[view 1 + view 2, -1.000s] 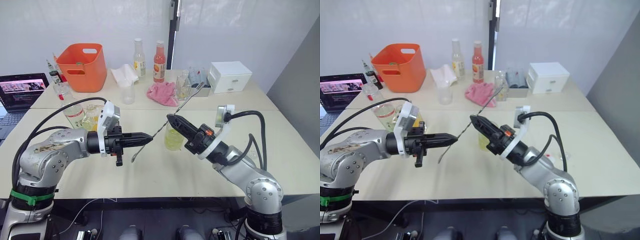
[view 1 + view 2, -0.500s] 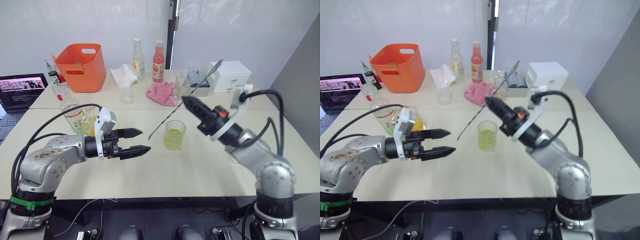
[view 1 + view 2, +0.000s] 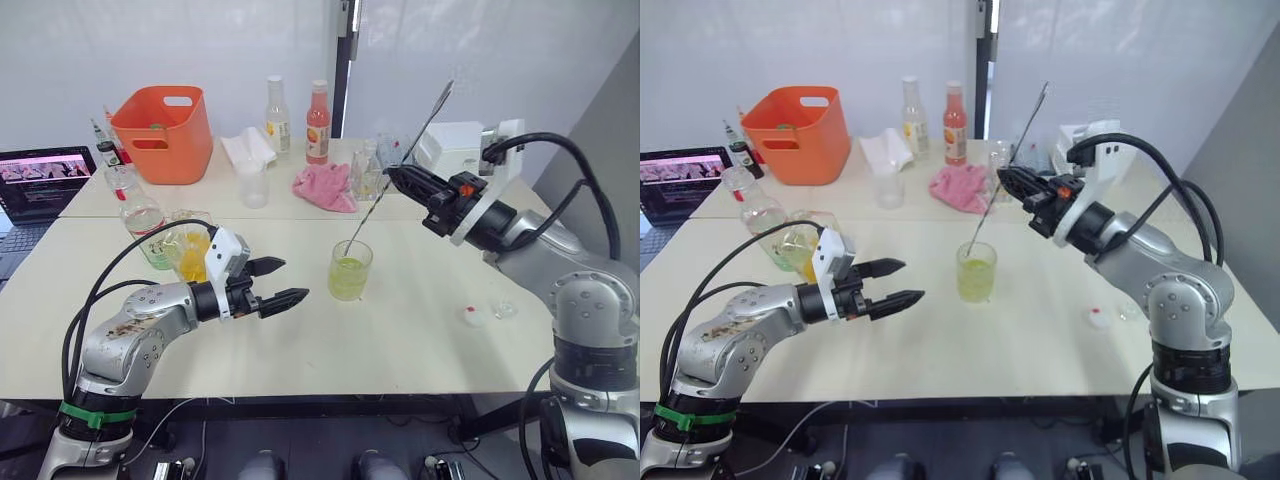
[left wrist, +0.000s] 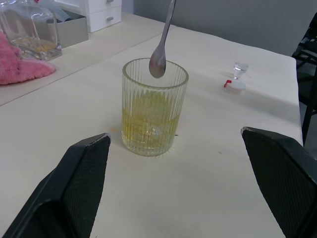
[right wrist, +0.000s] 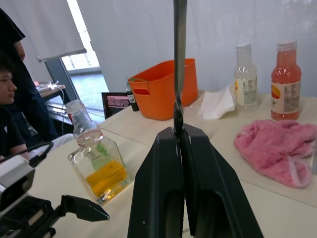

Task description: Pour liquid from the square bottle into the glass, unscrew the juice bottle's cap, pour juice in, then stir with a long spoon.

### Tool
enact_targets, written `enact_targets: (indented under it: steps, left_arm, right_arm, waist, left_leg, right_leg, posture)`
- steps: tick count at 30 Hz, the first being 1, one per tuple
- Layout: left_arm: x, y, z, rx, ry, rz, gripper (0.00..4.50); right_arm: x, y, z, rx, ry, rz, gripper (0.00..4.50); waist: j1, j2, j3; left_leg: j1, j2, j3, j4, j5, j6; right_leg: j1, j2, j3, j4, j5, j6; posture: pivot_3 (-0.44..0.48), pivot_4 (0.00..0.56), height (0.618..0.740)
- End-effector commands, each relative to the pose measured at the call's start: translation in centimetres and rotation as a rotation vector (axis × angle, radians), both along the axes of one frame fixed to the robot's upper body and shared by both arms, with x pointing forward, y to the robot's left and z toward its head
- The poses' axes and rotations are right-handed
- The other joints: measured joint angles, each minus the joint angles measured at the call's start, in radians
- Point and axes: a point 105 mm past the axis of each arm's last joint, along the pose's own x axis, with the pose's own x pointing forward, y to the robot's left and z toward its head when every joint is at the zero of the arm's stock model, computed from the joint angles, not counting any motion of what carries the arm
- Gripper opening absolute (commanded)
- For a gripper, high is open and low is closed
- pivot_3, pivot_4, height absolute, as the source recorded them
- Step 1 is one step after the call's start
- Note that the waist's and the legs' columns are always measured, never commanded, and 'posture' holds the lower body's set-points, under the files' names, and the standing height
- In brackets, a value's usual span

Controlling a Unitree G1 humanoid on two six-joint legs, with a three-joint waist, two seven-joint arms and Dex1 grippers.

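Below your right pincer (image 3: 393,176), which pinches the long spoon (image 3: 400,165), its bowl hangs at the rim of the glass (image 3: 349,270), so a tilted descent could tip it.

Ribbed glass (image 4: 154,106) stands upright, part-filled with yellow liquid; the spoon (image 4: 159,62) (tilted) hangs with its bowl at the rim.
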Motion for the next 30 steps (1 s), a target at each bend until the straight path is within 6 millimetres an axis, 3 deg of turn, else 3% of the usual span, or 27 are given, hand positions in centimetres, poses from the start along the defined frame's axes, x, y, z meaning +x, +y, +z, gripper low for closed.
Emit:
enact_targets:
  steps: [1, 8, 14, 20, 24, 30]
  left_arm:
    - [-0.2, -0.3, 0.8, -0.011, -0.032, -0.007, 4.47]
    - [-0.4, -0.4, 0.7, -0.001, -0.031, -0.015, 4.47]
    - [-0.5, -0.4, 0.8, -0.006, -0.031, -0.011, 4.47]
    - [-0.9, -0.5, 0.7, -0.005, -0.028, -0.02, 4.47]
    - [-1.0, -0.5, 0.6, -0.001, -0.028, -0.023, 4.47]
    - [-0.9, -0.6, 0.6, 0.0, -0.032, -0.021, 4.47]
  right_arm:
    - [0.4, 0.6, 0.3, -0.058, -0.064, 0.002, 0.0]
    - [2.2, 2.1, -0.2, -0.07, -0.098, 0.023, 0.0]
    - [3.9, 1.3, -0.7, -0.163, -0.152, -0.046, 0.0]
    - [1.8, 1.0, -1.7, -0.272, -0.133, 0.045, 0.0]
    - [0.5, 2.2, -1.8, -0.25, -0.104, 0.121, 0.0]
    - [1.3, 3.7, -1.1, -0.157, -0.122, 0.116, 0.0]
  waist:
    - [0.0, 0.0, 0.0]
    - [0.001, 0.0, 0.0]
    - [0.005, 0.0, 0.0]
    - [0.007, 0.0, 0.0]
    - [0.002, 0.0, 0.0]
    - [-0.002, 0.0, 0.0]
  left_leg:
    - [0.0, 0.0, 0.0, 0.0, 0.0, 0.0]
    - [0.0, -0.001, 0.0, 0.0, 0.0, 0.0]
    - [0.0, -0.001, 0.0, 0.0, 0.0, 0.0]
    - [0.0, -0.002, -0.001, 0.0, 0.0, 0.0]
    - [0.0, -0.002, -0.002, 0.0, 0.0, 0.0]
    - [0.001, -0.001, -0.004, 0.0, 0.0, 0.0]
  right_leg:
    - [0.0, 0.0, 0.0, 0.0, 0.0, 0.0]
    - [0.0, 0.0, 0.0, 0.0, 0.0, 0.0]
    - [0.0, -0.001, 0.0, 0.0, 0.0, 0.0]
    - [0.0, -0.002, -0.001, 0.0, 0.0, 0.0]
    - [0.0, -0.002, -0.001, 0.001, 0.0, 0.0]
    - [0.0, -0.001, -0.001, 0.001, 0.0, 0.0]
  posture:
    - [0.0, 0.15, 0.715]
    - [0.0, 0.15, 0.715]
    - [0.0, 0.15, 0.715]
    - [0.0, 0.15, 0.715]
    - [0.0, 0.15, 0.715]
    - [0.0, 0.15, 0.715]
